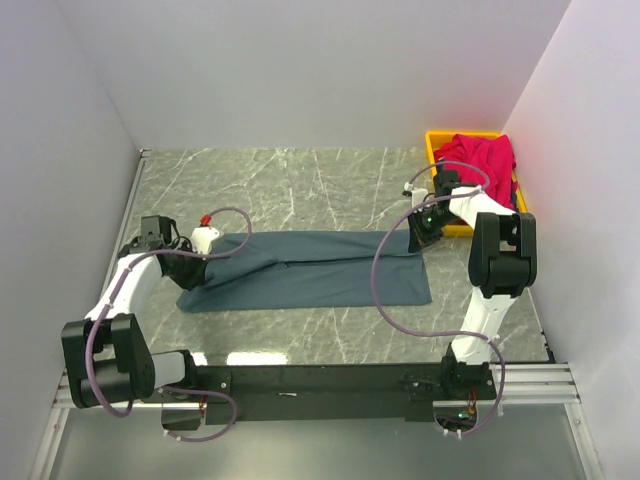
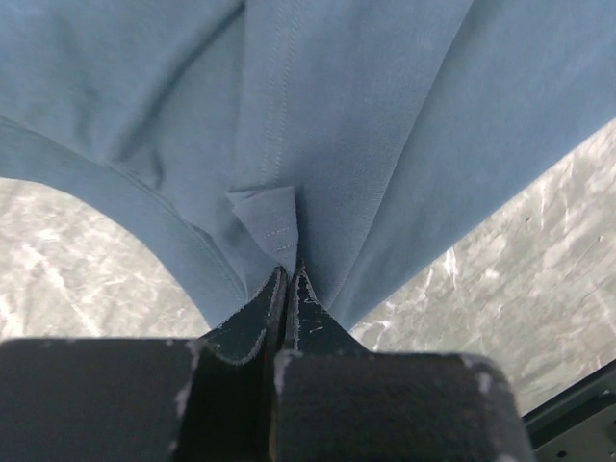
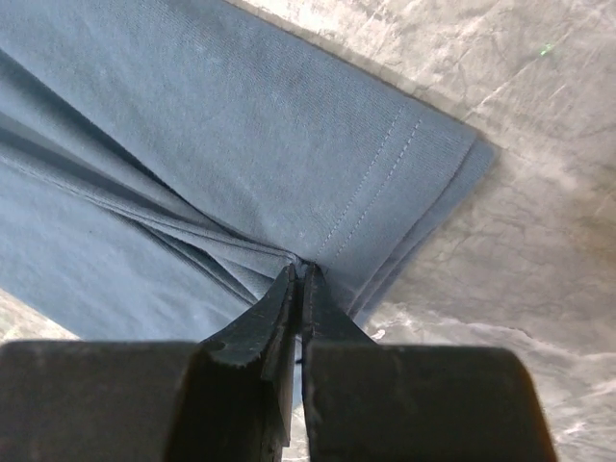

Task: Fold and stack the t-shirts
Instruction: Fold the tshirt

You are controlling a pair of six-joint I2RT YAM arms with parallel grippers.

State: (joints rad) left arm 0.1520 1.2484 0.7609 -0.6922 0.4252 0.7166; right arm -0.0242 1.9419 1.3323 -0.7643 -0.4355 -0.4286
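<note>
The slate blue-grey t-shirt (image 1: 310, 270) lies stretched across the table middle, folded lengthwise into a long band. My left gripper (image 1: 205, 250) is shut on its left end; in the left wrist view the gripper (image 2: 292, 272) pinches the cloth (image 2: 337, 115) near a hem. My right gripper (image 1: 420, 238) is shut on the middle of the shirt's right end; in the right wrist view the gripper (image 3: 301, 272) grips bunched folds of the cloth (image 3: 192, 115). The crimson red t-shirt (image 1: 480, 160) lies crumpled in the yellow bin (image 1: 433, 143) at the back right.
The marble tabletop (image 1: 290, 180) is bounded by white walls at left, back and right. The yellow bin stands just behind my right arm. The black base rail (image 1: 320, 380) runs along the near edge.
</note>
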